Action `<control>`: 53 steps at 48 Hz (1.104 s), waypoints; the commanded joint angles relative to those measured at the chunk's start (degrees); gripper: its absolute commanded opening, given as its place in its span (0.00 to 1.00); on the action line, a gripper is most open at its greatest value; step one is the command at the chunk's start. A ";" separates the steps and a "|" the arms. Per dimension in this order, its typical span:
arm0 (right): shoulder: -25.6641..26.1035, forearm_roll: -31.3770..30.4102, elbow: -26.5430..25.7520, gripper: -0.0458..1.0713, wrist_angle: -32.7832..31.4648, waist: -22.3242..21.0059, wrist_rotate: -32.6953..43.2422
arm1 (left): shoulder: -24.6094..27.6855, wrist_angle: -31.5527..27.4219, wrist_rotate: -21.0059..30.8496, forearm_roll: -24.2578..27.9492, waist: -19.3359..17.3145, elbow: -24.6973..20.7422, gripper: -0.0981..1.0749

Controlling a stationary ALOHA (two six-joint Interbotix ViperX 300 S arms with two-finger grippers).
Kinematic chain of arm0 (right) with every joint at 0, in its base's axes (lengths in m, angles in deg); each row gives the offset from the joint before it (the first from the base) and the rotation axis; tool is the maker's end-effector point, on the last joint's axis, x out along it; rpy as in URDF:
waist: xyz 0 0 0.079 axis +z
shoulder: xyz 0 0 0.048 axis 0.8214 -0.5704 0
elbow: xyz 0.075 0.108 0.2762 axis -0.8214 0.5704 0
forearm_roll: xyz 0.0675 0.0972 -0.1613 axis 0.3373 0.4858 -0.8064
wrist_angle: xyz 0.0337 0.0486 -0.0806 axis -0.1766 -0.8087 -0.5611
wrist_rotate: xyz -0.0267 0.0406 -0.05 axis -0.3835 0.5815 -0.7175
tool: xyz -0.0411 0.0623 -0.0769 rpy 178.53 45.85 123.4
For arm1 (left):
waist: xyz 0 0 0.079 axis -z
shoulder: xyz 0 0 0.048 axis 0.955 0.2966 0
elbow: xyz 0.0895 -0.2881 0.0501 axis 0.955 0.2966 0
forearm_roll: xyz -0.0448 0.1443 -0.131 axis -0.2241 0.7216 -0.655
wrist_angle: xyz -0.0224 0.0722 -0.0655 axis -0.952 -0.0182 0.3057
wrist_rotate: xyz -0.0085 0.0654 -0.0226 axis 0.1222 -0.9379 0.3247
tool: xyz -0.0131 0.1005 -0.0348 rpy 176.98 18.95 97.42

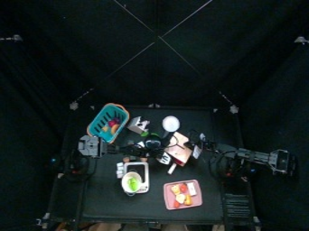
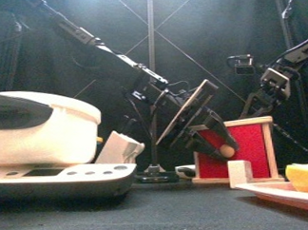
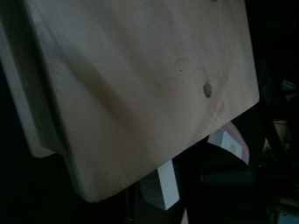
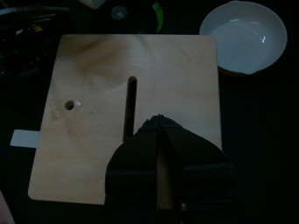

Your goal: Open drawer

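Observation:
The drawer [image 1: 179, 153] is a tan-wood box with a red part; it stands right of the table's middle and looks upright in the front view [image 2: 244, 144]. Its flat wood panel with a small hole fills the left wrist view [image 3: 128, 79]. In the right wrist view the panel [image 4: 105, 105] also shows a narrow slot. My right gripper [image 4: 160, 125] rests its tips on this panel beside the slot, jaws together, and shows in the top view [image 1: 197, 150] too. My left gripper [image 1: 154, 144] is at the knob on the drawer's red front; its jaws are hidden.
A teal basket [image 1: 111, 122] stands at the back left. A white bowl [image 1: 172, 124] sits behind the drawer and also shows in the right wrist view [image 4: 243, 35]. A white cooker [image 2: 37, 135] and a pink-red tray [image 1: 182, 193] with food stand at the front.

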 commanded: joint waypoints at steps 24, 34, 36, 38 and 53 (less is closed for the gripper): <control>-0.26 -0.09 1.49 0.09 -0.97 -0.53 -0.09 | -1.93 0.26 0.18 -0.79 1.49 2.02 0.61; -0.26 -0.18 1.49 0.09 -1.14 -1.58 -0.09 | -2.81 0.26 0.18 -2.11 3.08 3.96 0.61; -0.26 -0.18 1.49 0.09 -1.23 -1.58 -0.09 | -3.16 0.26 0.18 -2.46 3.43 4.48 0.61; -0.26 -0.18 1.49 0.09 -1.41 -1.58 -0.09 | -3.52 0.35 0.18 -2.81 3.69 5.19 0.61; -0.26 0.09 1.49 0.09 -2.55 -1.58 0.00 | -6.50 0.79 0.18 -5.19 5.54 9.05 0.61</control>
